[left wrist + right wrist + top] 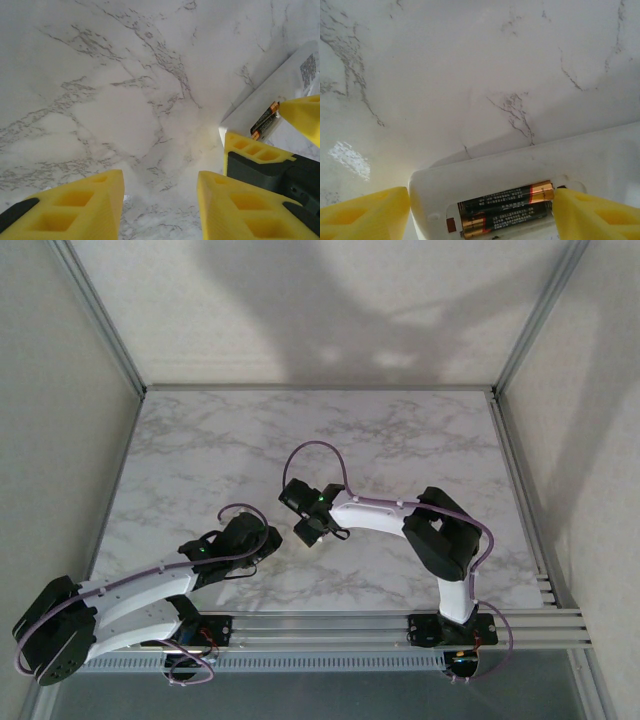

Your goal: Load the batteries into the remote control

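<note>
Remote control (600, 155) lies back-up on the marble table (400, 430), near the middle of the front half, with its battery bay uncovered at one end. Two batteries (505, 205) sit side by side inside the bay, their coppery ends facing opposite ways.

The right gripper (481, 195) is low over that end with its yellow fingers (365, 212) spread wide. One is just beside the remote's short edge and the other is over the back past the bay, so the batteries lie between them. Whether the tips actually touch the plastic is hard to tell from this close.

The left gripper (160, 200) is just beside it, also down near the table. Its fingers (75, 205) are parted with only bare marble between them, and the remote is off to its right.
</note>
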